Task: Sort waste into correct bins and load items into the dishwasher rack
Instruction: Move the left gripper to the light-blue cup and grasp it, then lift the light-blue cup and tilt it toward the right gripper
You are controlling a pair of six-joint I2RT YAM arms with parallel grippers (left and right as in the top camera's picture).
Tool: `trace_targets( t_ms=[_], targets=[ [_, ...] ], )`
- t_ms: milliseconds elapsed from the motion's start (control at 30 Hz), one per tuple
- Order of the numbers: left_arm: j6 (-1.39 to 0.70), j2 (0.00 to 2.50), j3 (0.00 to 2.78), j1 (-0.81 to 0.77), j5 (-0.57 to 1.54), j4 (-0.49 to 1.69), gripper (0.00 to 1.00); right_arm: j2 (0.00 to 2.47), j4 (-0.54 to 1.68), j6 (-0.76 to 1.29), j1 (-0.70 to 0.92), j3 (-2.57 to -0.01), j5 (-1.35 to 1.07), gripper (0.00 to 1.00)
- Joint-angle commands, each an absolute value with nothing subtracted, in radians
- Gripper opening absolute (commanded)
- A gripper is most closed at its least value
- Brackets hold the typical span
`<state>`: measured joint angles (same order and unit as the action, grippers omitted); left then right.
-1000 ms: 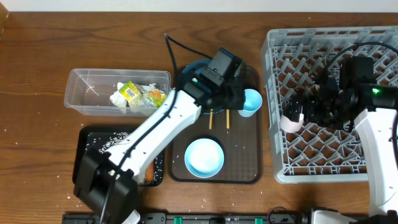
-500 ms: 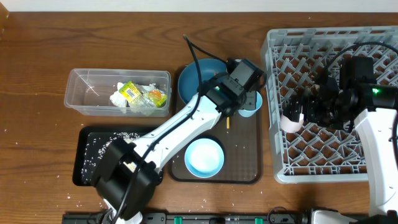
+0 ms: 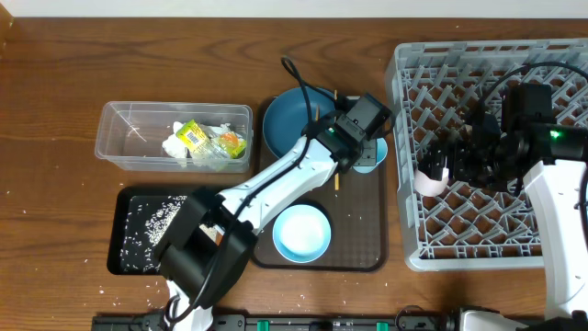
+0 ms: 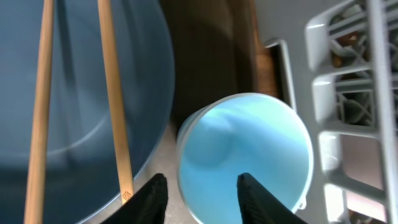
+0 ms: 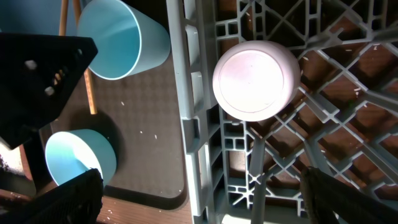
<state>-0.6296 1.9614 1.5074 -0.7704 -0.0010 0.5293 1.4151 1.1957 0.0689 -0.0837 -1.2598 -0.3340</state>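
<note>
The light blue cup [image 4: 249, 146] [image 3: 373, 159] stands on the brown serving tray, right of the dark blue plate [image 3: 289, 119] [image 4: 74, 74]. Two chopsticks [image 4: 115, 93] lie across the plate. My left gripper [image 4: 205, 199] [image 3: 365, 145] is over the cup's left rim, one finger outside and one inside, jaws apart and not clamped. The pink cup [image 5: 255, 79] [image 3: 428, 177] sits upside down in the grey dishwasher rack [image 3: 496, 216]. My right gripper [image 5: 211, 199] [image 3: 450, 164] hovers wide open beside it, holding nothing. The light blue bowl [image 3: 301, 232] rests on the tray's front.
A clear tub [image 3: 129, 124] at the left holds a yellow-green wrapper [image 3: 193, 136] and crumpled white paper. Below it a black tray [image 3: 124, 262] holds rice grains. The brown serving tray [image 3: 358, 239] lies between the bins and the rack. The left arm spans the tray diagonally.
My left arm has swung right from over the plate to the light blue cup, and its jaws have narrowed. The right arm and the pink cup have not moved.
</note>
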Motion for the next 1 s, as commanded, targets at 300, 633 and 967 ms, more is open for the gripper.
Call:
trace_targets(
  t_ms=[300, 633, 967],
  targets=[
    [-0.627, 2.021, 1.509, -0.770, -0.020, 0.529, 0.29, 1.407, 1.197, 0.070, -0.071, -1.274, -0.341, 0.99],
    [-0.627, 2.022, 1.509, -0.769, -0.020, 0.493, 0.13, 1.407, 1.197, 0.070, -0.071, -1.274, -0.341, 0.99],
    [-0.627, 2.002, 1.510, -0.767, -0.019, 0.514, 0.06, 1.407, 1.197, 0.070, -0.071, -1.274, -0.341, 0.99]
  ],
)
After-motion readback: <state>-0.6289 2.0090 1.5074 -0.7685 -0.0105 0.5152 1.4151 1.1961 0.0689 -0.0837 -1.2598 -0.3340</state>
